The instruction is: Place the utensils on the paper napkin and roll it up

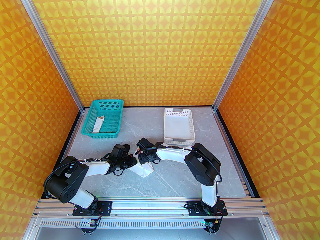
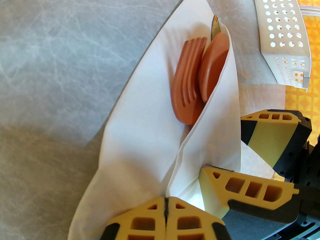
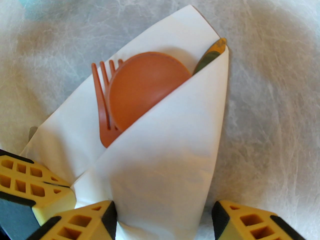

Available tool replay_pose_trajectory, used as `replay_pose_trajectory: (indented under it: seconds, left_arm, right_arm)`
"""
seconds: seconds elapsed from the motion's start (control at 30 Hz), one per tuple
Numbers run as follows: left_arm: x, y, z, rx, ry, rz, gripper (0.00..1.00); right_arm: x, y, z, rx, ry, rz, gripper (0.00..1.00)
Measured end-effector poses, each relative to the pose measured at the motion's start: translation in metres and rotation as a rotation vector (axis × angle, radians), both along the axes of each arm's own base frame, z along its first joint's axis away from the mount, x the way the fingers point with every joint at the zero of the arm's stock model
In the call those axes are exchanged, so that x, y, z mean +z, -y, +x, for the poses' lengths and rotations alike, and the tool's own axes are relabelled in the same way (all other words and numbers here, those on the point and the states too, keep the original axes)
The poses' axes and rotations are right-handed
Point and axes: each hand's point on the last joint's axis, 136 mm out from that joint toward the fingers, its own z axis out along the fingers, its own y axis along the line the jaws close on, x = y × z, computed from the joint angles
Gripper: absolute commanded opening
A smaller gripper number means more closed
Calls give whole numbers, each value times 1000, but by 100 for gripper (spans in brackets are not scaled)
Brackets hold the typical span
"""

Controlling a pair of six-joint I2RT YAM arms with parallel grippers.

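far left in the top view, the teal basket (image 1: 108,102) is sitting at ten o'clock from the action. next along, the left gripper (image 2: 165,206) is showing its two fingers pressed tight together with no gap, tips resting against the narrow bottom end of the paper napkin (image 3: 160,164). whether a sliver of paper is caught between them, i cannot tell.

the napkin is lying on the table (image 1: 175,181) just ahead of both wrists, folded into a cone. in the right wrist view its open mouth is pointing to twelve o'clock, and one flap is crossing over the handles from five o'clock up to one. peeking out are the fork (image 3: 103,126) at nine o'clock, the spoon (image 3: 147,84) overlapping it in the middle, and the knife (image 3: 210,55) tip at two o'clock. all the utensils are on the paper, so the rolling looks to be the step in hand, roughly half done.

moving right, the right gripper (image 3: 163,210) is standing wide, one finger on each side of the cone's narrow end, its right finger clear of the paper. the white basket (image 1: 179,141) is sitting at one o'clock.

the next move is calling for the uncovered flap at nine o'clock to come across over the fork. the narrow end needs pinning and the touch needs to be light, since thin paper can tear and the utensils can slide out of the mouth.
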Motion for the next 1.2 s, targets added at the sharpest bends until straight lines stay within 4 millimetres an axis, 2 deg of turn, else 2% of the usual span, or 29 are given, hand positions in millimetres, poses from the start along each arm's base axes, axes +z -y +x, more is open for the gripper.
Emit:
replay_pose_trajectory:
  seconds: [0.53, 0.73, 0.87, 1.2]
  left_arm:
    - [0, 0, 1, 0, 0, 1, 0]
    - [0, 0, 0, 0, -8, 6, 0]
    - [0, 0, 0, -2, -8, 7, 0]
    - [0, 0, 1, -2, -9, 8, 0]
  right_arm:
    - [5, 4, 4, 11, 5, 3, 67]
    - [26, 6, 6, 6, 10, 61, 72]
    - [36, 4, -1, 20, 1, 108, 73]
    - [6, 13, -28, 26, -99, 85, 73]
